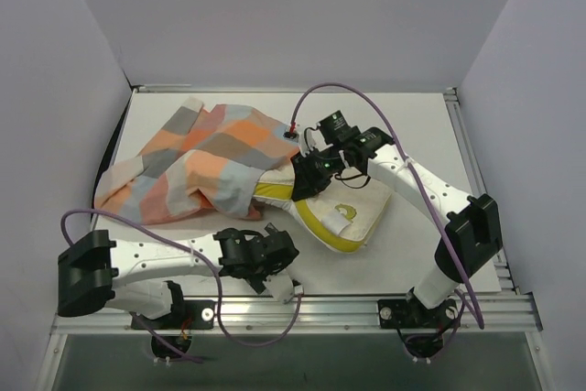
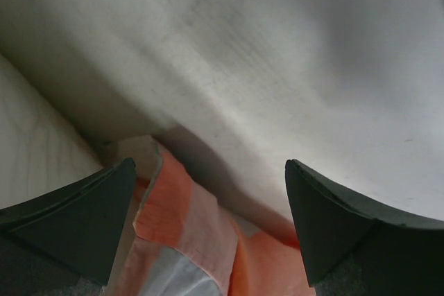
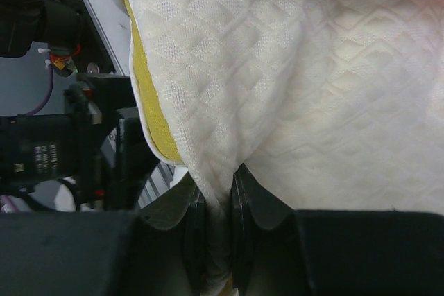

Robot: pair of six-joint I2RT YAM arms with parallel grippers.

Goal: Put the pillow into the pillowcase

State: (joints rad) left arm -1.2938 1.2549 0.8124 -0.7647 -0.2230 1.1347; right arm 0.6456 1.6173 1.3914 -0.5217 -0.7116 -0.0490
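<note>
My left gripper (image 2: 209, 166) gapes wide, nothing between jaws. My two dark fingers (image 2: 76, 220) flank pillowcase (image 2: 182, 230), one either side of it; neither touches cloth so far as I can see. Pillowcase sits low in gap between them: orange squares, pale cream band, bit of light grey-blue at bottom. Cloth edge folded and rumpled. Beyond pillowcase, white table (image 2: 298, 60) with faint scuffs. Dark shadow (image 2: 208, 140) on table just past pillowcase edge. Pale surface left of pillowcase; cannot tell what.

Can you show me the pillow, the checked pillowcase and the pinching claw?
pillow (image 1: 364, 212): top view, its cream upper face.
pillowcase (image 1: 206, 162): top view, middle of the checked cloth.
right gripper (image 3: 218, 184): right wrist view, between its fingertips.
</note>
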